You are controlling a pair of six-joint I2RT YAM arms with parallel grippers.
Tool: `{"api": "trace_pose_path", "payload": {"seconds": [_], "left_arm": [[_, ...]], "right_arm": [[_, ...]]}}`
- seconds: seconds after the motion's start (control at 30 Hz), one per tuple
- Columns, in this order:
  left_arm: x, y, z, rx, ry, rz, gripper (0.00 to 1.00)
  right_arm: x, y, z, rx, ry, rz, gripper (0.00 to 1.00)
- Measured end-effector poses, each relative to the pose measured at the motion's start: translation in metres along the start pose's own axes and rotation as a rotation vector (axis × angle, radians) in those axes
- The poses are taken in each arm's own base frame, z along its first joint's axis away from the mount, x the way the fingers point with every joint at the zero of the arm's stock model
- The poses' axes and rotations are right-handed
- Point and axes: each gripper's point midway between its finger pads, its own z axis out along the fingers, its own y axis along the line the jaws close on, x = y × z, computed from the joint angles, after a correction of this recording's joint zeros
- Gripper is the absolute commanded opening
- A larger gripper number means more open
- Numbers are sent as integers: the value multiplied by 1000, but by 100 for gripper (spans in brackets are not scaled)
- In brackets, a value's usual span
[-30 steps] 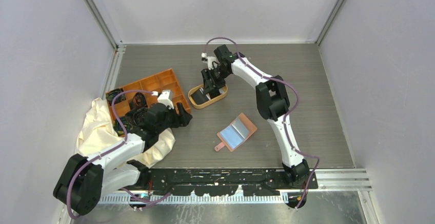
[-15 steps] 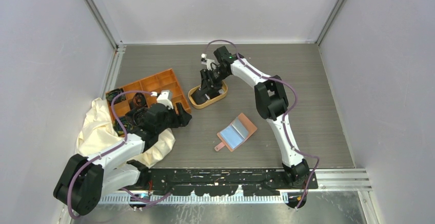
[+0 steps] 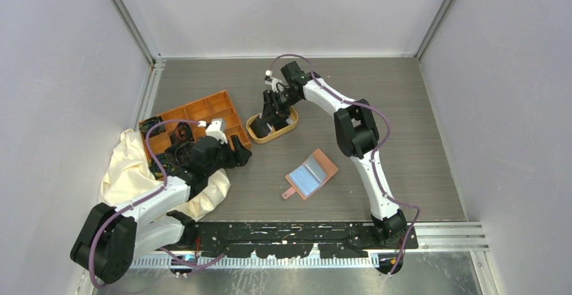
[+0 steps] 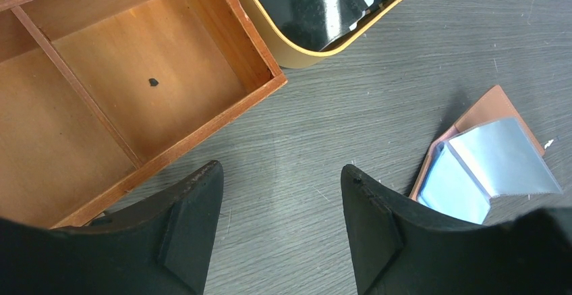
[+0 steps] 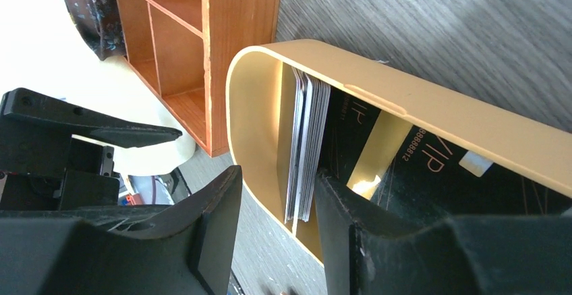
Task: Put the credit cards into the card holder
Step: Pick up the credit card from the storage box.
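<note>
Right gripper [image 5: 278,177] is straddling the credit cards [image 5: 305,146] standing against the end wall of the oval tray [image 5: 432,109], jaws apart, wall between them too. Card holder [image 3: 311,173] is lying open, well apart. Risk: pinching wall with cards, lifting tray.

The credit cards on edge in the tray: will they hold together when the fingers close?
The credit cards look thin, stiff and glossy, so they will probably slip past each other rather than bend. Standing on edge against the oval tray's wall, they could tip flat if nudged. The right gripper seems to straddle wall and cards, so the tray may lift.
</note>
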Motion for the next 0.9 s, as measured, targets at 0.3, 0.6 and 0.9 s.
{"api": "trace_pose_path", "payload": {"seconds": [0.3, 0.6, 0.9], "left_arm": [[0, 1, 0, -3, -3, -5, 65], [0, 2, 0, -4, -4, -6, 65], [-1, 2, 0, -4, -6, -7, 65]], "right_arm": [[8, -2, 14, 8, 28, 2, 41], [9, 4, 16, -19, 37, 0, 44], [10, 7, 17, -34, 41, -1, 41]]}}
